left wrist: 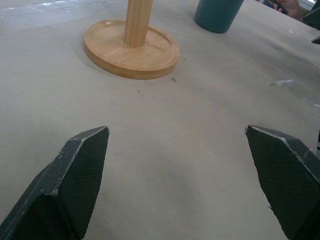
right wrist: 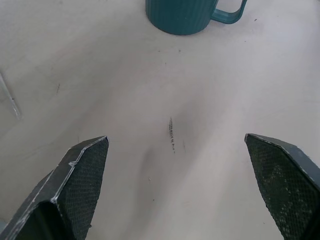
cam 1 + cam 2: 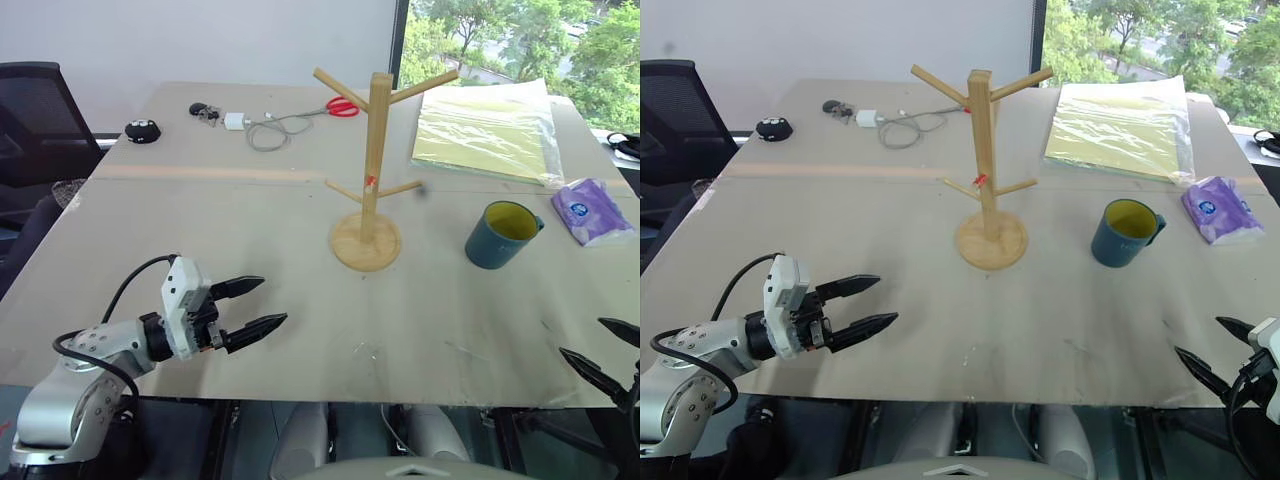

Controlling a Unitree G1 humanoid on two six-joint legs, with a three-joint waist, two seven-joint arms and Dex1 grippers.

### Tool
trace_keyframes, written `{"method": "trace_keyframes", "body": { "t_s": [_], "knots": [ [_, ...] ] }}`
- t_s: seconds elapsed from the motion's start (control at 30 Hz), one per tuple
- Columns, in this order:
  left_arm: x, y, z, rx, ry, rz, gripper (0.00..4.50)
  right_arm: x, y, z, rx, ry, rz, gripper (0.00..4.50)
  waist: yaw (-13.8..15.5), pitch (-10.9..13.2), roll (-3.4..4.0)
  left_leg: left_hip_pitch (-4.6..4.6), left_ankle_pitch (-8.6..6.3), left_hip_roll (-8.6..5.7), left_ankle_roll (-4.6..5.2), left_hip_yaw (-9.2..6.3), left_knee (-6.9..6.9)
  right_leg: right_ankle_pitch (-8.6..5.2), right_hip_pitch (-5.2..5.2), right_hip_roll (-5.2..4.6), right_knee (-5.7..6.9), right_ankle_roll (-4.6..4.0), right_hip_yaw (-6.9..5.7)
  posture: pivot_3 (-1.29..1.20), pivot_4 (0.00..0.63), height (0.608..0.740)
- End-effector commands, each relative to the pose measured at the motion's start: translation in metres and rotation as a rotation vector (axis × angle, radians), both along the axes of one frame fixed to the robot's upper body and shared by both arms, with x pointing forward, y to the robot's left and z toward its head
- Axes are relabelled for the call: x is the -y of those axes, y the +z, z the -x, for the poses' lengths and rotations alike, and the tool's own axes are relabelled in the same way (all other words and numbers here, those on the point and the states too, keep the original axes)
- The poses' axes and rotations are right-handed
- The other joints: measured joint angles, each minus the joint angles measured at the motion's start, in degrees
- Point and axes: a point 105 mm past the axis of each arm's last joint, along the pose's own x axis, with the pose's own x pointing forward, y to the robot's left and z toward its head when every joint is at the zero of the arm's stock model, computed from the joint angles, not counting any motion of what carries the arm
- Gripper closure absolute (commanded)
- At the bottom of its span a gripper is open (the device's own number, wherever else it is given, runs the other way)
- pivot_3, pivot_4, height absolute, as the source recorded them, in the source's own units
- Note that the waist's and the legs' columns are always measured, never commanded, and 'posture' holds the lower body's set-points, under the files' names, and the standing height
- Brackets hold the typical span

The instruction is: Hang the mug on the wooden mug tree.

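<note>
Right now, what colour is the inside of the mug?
Bright yellow inside the mug, clearest in the left eye view.

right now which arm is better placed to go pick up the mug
Right. The mug stands upright to the right of the wooden mug tree, on the right gripper's side, and that gripper is open. The left gripper, also open, has the tree between it and the mug.

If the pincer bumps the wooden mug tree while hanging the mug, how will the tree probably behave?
The wooden mug tree is a tall thin post on a small round base, so a push near its top would probably tip it. It seems to stand loose on the table, so a low push may slide it. The mug on an outer peg may unbalance it.
</note>
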Motion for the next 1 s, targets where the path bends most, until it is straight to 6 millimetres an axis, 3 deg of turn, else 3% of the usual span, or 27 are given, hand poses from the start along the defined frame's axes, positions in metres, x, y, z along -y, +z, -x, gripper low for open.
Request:
{"method": "trace_keyframes", "body": {
  "t_s": [0.03, 0.13, 0.3, 0.4, 0.5, 1.0],
  "knots": [
    [0.009, 0.013, 0.001, 0.055, -0.072, 0.008, 0.0, -0.003, 0.02, -0.019, 0.099, -0.038, 0.018, 0.09, 0.0, 0.0, 0.0, 0.0, 0.0, 0.0, 0.0, 0.0, 0.0, 0.0, 0.0, 0.0, 0.0, 0.0, 0.0, 0.0, 0.15, 0.74],
    [0.035, 0.031, 0.01, 0.108, -0.237, 0.07, 0.0, -0.007, 0.03, -0.052, 0.196, -0.149, 0.003, 0.09, -0.3, 0.0, -0.02, 0.0, 0.01, 0.06, 0.0, 0.11, 0.13, 0.0, -0.04, -0.02, 0.04, 0.05, 0.03, 0.0, 0.15, 0.74],
    [0.058, 0.044, 0.022, 0.148, -0.388, 0.093, 0.0, -0.002, 0.032, -0.083, 0.236, -0.268, -0.022, 0.09, 0.0, 0.0, 0.02, 0.04, 0.01, -0.01, 0.0, 0.11, 0.13, 0.13, 0.0, 0.09, 0.07, -0.17, 0.04, 0.0, 0.15, 0.74],
    [0.067, 0.05, 0.02, 0.166, -0.409, 0.117, 0.0, -0.004, 0.034, -0.097, 0.255, -0.281, -0.047, 0.9, 0.1, 0.0, 0.05, -0.09, 0.01, -0.07, 0.0, 0.01, 0.07, 0.12, -0.04, 0.16, 0.06, -0.18, 0.04, 0.0, 0.15, 0.74],
    [0.074, 0.053, 0.018, 0.177, -0.413, 0.131, 0.0, -0.009, 0.032, -0.11, 0.261, -0.274, -0.05, 2.29, 0.0, 0.0, 0.06, -0.13, 0.01, -0.08, 0.0, 0.0, 0.07, 0.12, -0.04, 0.21, 0.03, -0.14, 0.02, 0.0, 0.15, 0.74],
    [0.076, 0.058, 0.021, 0.189, -0.384, 0.126, 0.0, -0.02, 0.021, -0.15, 0.273, -0.231, -0.106, 2.29, -0.2, 0.0, 0.07, -0.04, 0.01, -0.09, 0.01, 0.04, 0.07, 0.13, -0.03, 0.27, 0.07, -0.07, 0.1, 0.0, 0.15, 0.74]
  ]
}}
